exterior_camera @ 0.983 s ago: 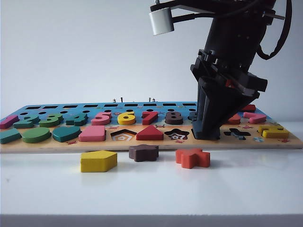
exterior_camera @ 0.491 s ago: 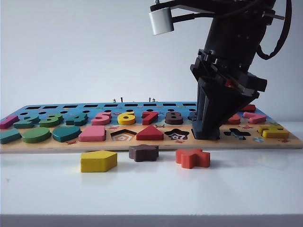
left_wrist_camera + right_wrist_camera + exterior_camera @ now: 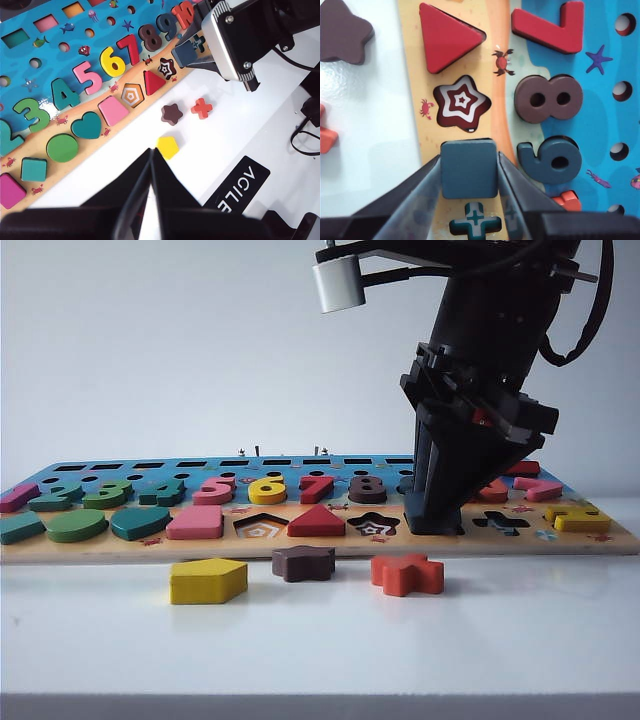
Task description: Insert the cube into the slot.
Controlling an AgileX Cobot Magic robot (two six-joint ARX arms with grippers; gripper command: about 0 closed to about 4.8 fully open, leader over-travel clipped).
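The cube (image 3: 469, 169), a flat navy-grey square block, sits level on the puzzle board (image 3: 320, 545) between the star-patterned cut-out (image 3: 461, 102) and the cross-shaped cut-out (image 3: 475, 220). It covers the slot, of which only a thin dark edge shows along one side of the cube. My right gripper (image 3: 469, 157) points down with a finger against each side of the cube; in the exterior view the right gripper (image 3: 435, 520) hides part of the cube. My left gripper (image 3: 151, 152) hangs shut over the white table, near the yellow pentagon (image 3: 167, 146).
Three loose pieces lie on the table in front of the board: a yellow pentagon (image 3: 207, 580), a brown flower shape (image 3: 303, 562) and an orange cross (image 3: 407, 574). Coloured numbers and shapes fill the rest of the board. A red triangle (image 3: 447, 36) lies beyond the star cut-out.
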